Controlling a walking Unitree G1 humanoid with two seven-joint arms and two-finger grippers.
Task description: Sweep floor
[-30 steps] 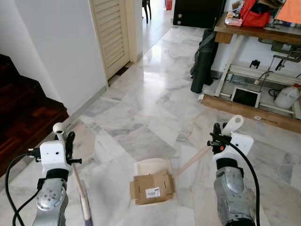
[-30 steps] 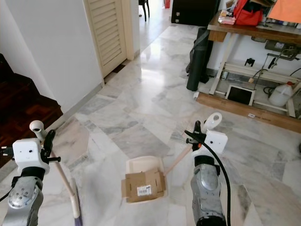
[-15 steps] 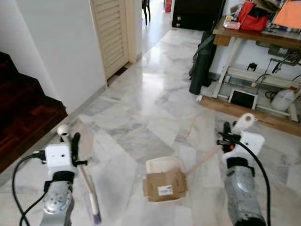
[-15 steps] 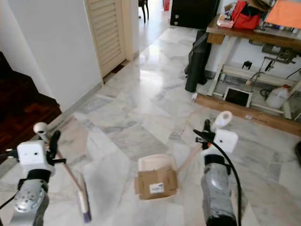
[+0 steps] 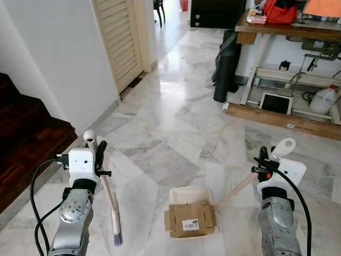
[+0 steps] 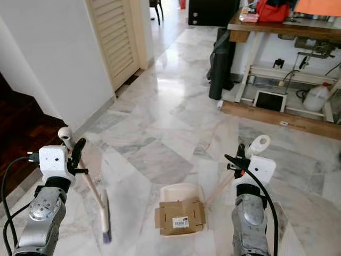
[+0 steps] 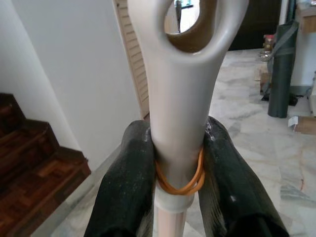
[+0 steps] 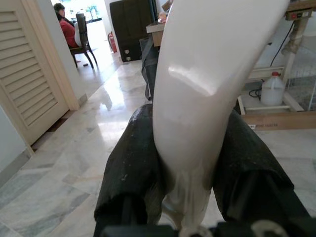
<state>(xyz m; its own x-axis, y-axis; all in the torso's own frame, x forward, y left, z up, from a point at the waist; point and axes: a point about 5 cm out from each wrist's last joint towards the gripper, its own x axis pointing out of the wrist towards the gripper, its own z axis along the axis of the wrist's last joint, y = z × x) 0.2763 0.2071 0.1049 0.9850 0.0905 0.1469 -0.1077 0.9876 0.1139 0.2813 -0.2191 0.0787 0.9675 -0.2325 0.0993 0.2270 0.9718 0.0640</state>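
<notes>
With the cardboard (image 5: 190, 221) already lying on the dustpan (image 5: 187, 195), the left gripper (image 7: 178, 168) clamps the broom (image 5: 109, 205) and the right gripper (image 8: 190, 163) clamps the dustpan's handle (image 5: 237, 188), so only emptying seems left.

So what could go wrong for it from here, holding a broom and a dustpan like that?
The cardboard piece lies loose on the dustpan, so tipping it might let the piece slide off. The left gripper holds the broom near its top, so the head could swing wide. The dark step is near its left.
</notes>
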